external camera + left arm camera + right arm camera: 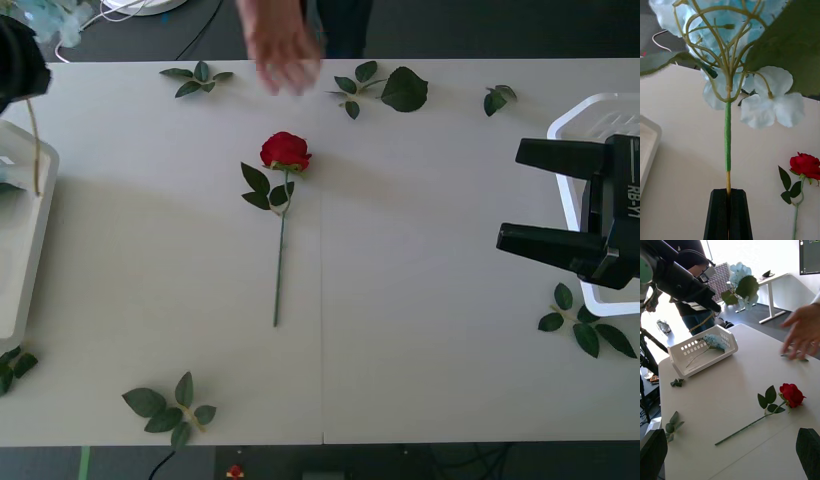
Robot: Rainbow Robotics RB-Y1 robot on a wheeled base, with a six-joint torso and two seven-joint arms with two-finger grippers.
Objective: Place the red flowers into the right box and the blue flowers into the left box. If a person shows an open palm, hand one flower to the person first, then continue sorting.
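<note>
One red flower (pixel 285 150) lies in the middle of the table, stem toward me; the right wrist view has the red flower (pixel 792 394) too. My left gripper (pixel 729 191) is shut on the stem of a blue flower (pixel 752 75), held up above the left box (pixel 22 240) at the far left. Another blue flower (pixel 715 340) lies inside the left box (pixel 681 356). My right gripper (pixel 510 195) hovers open and empty in front of the right box (pixel 590 112). A person's hand (pixel 282 50), fingers spread and blurred, reaches over the table's far edge near the rose.
Loose green leaf sprigs lie around the table: far edge (pixel 197 78), (pixel 385 88), (pixel 498 98), front left (pixel 168 408), front right (pixel 585 325). Wide bare tabletop surrounds the rose.
</note>
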